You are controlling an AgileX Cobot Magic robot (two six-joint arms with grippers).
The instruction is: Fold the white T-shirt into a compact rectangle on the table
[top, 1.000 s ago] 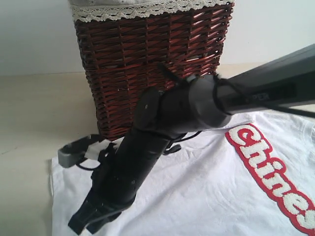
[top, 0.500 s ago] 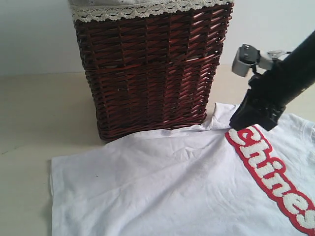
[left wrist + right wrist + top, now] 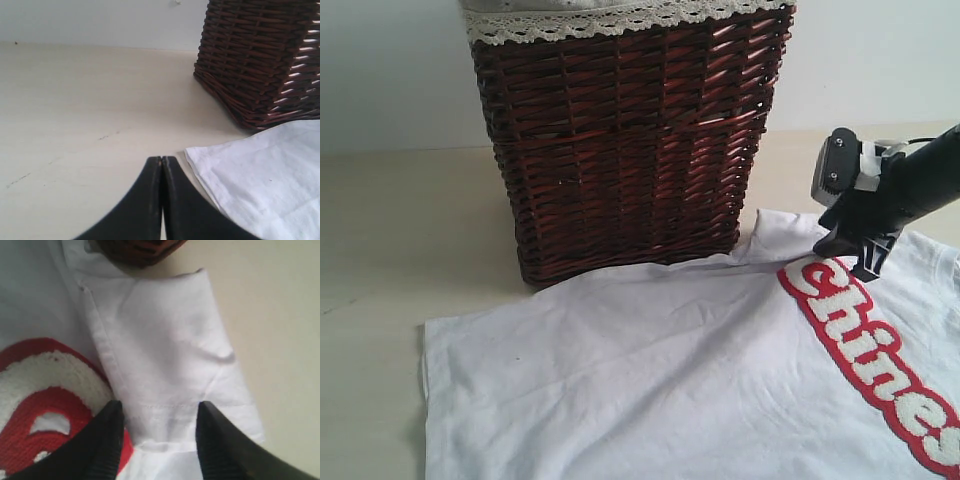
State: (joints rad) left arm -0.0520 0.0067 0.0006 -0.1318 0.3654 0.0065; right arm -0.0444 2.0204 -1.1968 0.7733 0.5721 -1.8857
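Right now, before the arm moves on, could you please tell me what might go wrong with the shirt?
The right tool stands open over the sleeve, close to the red lettering; closing there may pinch lettering or several layers. The basket sits right against the shirt, so a pull could snag cloth or nudge it. The left tool is shut beside the shirt's corner, holding nothing, so a one-sided pull may skew it.

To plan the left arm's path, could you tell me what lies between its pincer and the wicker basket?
Bare table and the shirt's near corner, as the left wrist view shows.
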